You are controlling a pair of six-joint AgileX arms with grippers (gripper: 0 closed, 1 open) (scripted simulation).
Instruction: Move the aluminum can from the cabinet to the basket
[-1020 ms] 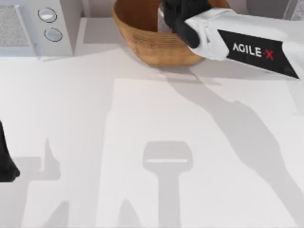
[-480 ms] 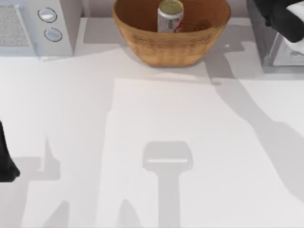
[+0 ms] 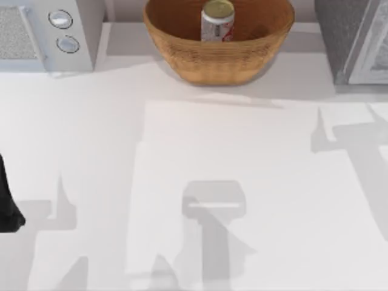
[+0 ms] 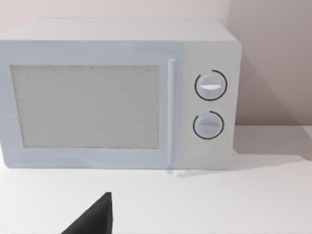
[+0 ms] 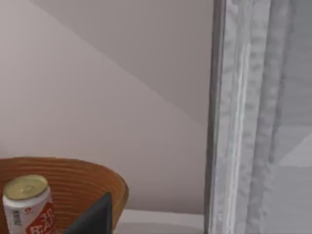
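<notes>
Although a dark fingertip [image 5: 92,217] of the right gripper is seen in the right wrist view, it cannot be told how that gripper stands. Beyond it, the aluminum can [image 3: 217,21] is seen upright inside the basket [image 3: 182,48], at the table's [image 3: 182,139] far edge. The cabinet [image 3: 339,36] is placed just right of the basket, its white door frame [image 5: 229,122] seen close up. The left arm [image 3: 7,203] is parked at the table's left edge, faced by the microwave [image 4: 117,92].
</notes>
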